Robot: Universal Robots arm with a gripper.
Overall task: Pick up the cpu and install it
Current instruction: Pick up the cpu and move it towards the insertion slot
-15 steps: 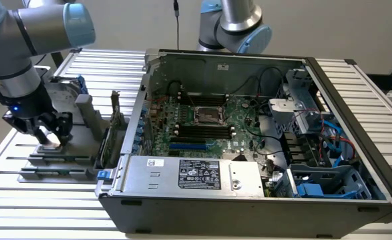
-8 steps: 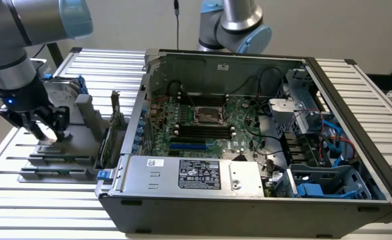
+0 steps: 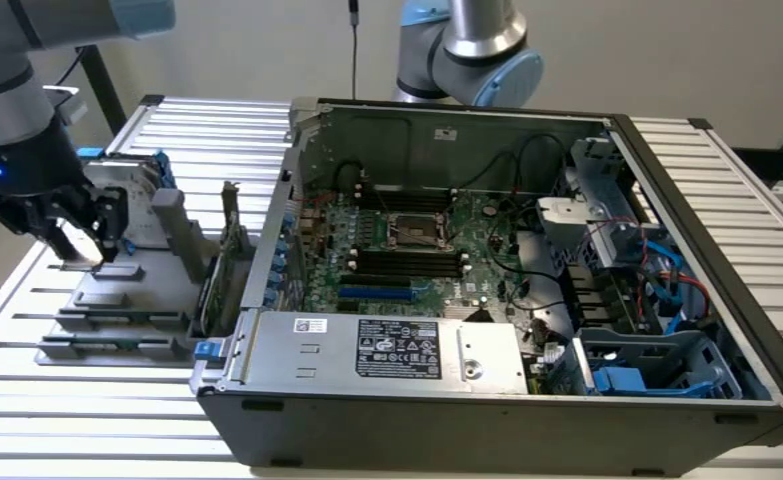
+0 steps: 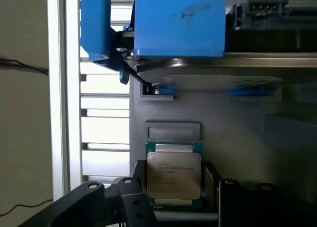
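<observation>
One small flat square cpu (image 4: 173, 173), dull silver top with a green rim, was held above the grey plastic parts tray (image 3: 111, 300) on the slatted metal counter (image 3: 98, 410). The black two-fingered gripper (image 3: 78, 245) held it, jaws set wide and apparently closed against two opposite edges. Chip already lifted. The square socket (image 3: 411, 232) inside the open grey computer case (image 3: 498, 405) lay bare; carrying over and installing both remained.
</observation>
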